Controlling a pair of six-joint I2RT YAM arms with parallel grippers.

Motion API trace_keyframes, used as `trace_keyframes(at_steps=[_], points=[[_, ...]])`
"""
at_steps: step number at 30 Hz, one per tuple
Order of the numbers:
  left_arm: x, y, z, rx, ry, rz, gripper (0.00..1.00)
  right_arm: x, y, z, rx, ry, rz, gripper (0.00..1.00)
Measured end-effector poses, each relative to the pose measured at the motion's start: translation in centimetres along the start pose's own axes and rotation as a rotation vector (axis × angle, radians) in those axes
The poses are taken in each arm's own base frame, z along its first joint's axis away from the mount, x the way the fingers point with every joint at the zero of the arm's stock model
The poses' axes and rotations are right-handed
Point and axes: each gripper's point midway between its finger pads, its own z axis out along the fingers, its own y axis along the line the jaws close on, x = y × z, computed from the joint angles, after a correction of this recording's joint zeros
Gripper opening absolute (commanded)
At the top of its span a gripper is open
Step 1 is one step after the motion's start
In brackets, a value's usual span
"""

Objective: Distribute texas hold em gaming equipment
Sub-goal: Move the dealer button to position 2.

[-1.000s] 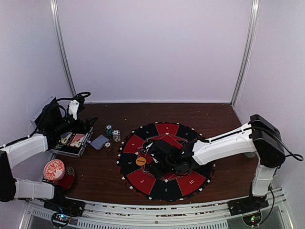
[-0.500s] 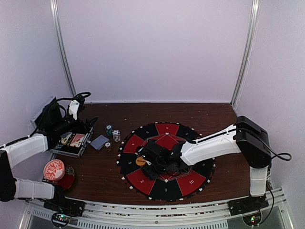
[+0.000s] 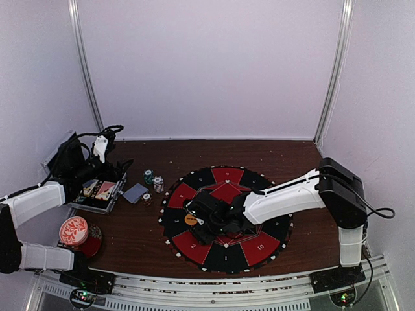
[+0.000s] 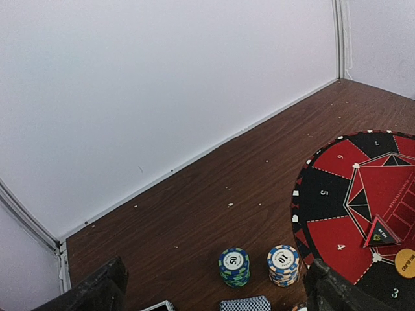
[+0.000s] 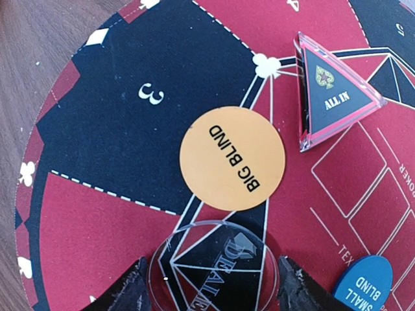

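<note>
A flat, round orange disc (image 5: 232, 159) lies on the segmented mat (image 5: 97, 129).

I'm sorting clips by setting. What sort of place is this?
Probably a robot test booth, not a casino: plain white panel walls, a wooden table and a round poker mat.

The right arm (image 3: 285, 197) has reached further toward 9 o'clock across the round mat (image 3: 259, 249). A second ago the right gripper (image 3: 203, 214) hung over the mat's middle, with a strip of mat showing between it and the orange button disc (image 3: 190, 219). Now it sits right at that disc's 3 o'clock edge, and the strip is gone in the top view. The elbow block (image 3: 340, 191) has swung the same way, inward from the 3 o'clock edge of the worktop (image 3: 130, 240), and the forearm lies lower and more stretched out. Most of the shift came in the first half-second, and the rest was slight.
</note>
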Motion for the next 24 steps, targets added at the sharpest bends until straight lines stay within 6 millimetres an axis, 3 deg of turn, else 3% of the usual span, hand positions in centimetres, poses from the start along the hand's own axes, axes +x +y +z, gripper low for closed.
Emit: trace_keyframes(at_steps=[17,24], points=[[0.1,0.0,0.0,0.000,0.001,-0.001,0.98,-0.3,-0.2,-0.3,0.026,0.016,-0.012,0.83],[0.0,0.0,0.0,0.000,0.001,-0.001,0.98,-3.2,0.2,0.6,0.047,-0.002,0.000,0.83]])
